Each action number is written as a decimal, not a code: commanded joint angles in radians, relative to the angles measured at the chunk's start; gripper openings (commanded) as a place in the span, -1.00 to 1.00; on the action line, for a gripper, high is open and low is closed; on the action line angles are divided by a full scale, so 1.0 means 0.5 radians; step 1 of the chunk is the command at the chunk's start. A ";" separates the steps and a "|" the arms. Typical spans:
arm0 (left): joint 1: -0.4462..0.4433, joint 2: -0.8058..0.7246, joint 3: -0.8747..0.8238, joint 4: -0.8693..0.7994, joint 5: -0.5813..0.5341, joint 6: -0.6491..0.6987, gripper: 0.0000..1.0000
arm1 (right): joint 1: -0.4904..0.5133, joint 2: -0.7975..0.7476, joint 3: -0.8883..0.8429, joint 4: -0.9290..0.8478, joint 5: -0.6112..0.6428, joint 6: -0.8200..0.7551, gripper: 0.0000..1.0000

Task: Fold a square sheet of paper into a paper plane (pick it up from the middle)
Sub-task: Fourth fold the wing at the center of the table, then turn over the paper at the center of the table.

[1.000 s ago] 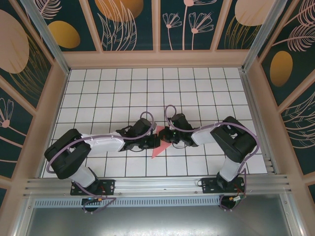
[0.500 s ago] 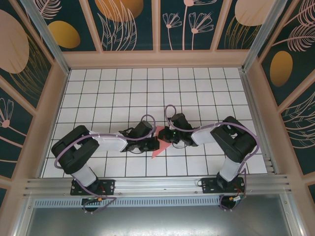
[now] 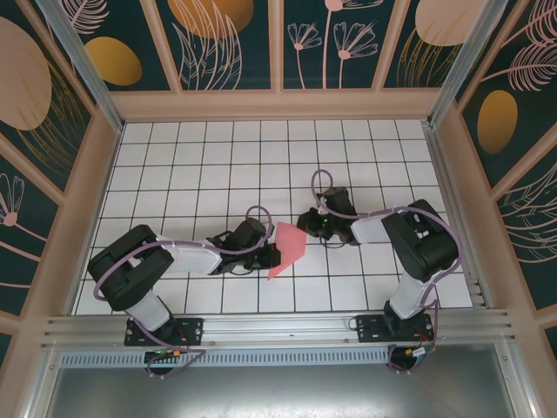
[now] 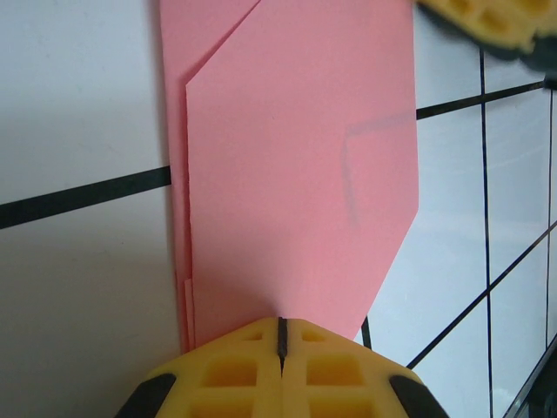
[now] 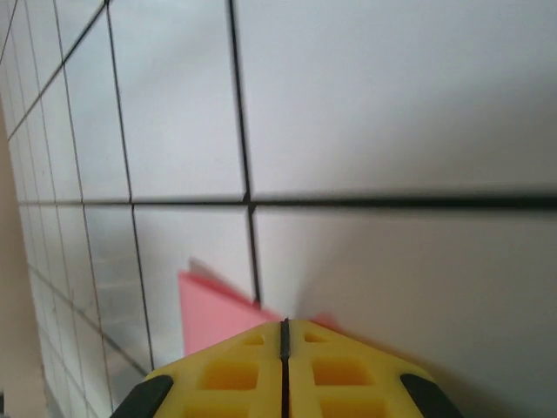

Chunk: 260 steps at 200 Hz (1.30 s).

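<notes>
The pink-red sheet of paper (image 3: 288, 246) lies flat on the white grid table (image 3: 200, 165), folded into a layered, pointed shape. In the left wrist view the paper (image 4: 296, 174) shows stacked edges along its left side. My left gripper (image 3: 273, 255) is shut, its tips (image 4: 280, 324) on the paper's left edge, most likely with the thin sheet pinched between the jaws. My right gripper (image 3: 304, 221) is shut too and hovers just off the paper's upper right corner. A pink corner of the paper (image 5: 213, 305) pokes out beyond the right gripper (image 5: 284, 324).
Patterned wall panels (image 3: 278, 52) enclose the table on three sides. An aluminium rail (image 3: 278, 329) runs along the near edge by both arm bases. Open grid tiles lie behind and to both sides of the paper. The right gripper's yellow fingers (image 4: 496, 22) show in the left wrist view.
My right gripper has moved away from the paper and drawn back to the right. The left gripper has stayed at the paper's left edge while its arm shifted slightly.
</notes>
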<state>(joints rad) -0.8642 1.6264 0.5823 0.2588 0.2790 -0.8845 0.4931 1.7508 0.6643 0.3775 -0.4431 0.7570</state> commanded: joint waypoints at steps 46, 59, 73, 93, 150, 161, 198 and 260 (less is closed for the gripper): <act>0.000 0.049 -0.096 -0.301 -0.083 -0.017 -0.94 | -0.154 -0.027 0.159 -0.147 -0.064 -0.180 -0.79; -0.002 0.034 -0.089 -0.262 -0.052 -0.023 -0.92 | -0.124 -0.125 0.146 -0.160 -0.091 -0.176 -0.78; -0.002 0.015 -0.058 -0.236 -0.022 -0.027 -0.90 | -0.079 -0.223 0.139 -0.258 -0.048 -0.183 -0.77; -0.001 -0.018 0.023 -0.269 -0.015 -0.015 -0.87 | -0.009 -0.384 0.045 -0.407 0.075 -0.108 -0.68; 0.000 -0.248 0.267 -0.447 -0.136 0.081 -0.56 | 0.211 -0.862 -0.347 -0.472 0.137 0.259 -0.06; -0.001 -0.291 0.295 -0.512 -0.233 0.100 -0.51 | 0.245 -0.907 -0.379 -0.460 0.100 0.300 -0.01; 0.003 -0.228 0.364 -0.727 -0.474 0.168 -0.37 | 0.299 -0.851 -0.375 -0.443 0.027 0.391 0.05; 0.004 -0.043 0.435 -0.757 -0.546 0.215 -0.33 | 0.351 -0.677 -0.330 -0.449 0.024 0.453 0.07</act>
<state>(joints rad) -0.8642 1.5784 0.7654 -0.0803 0.0414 -0.8101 0.6559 1.3804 0.4816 0.1524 -0.4133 0.9543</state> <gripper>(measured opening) 0.337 0.534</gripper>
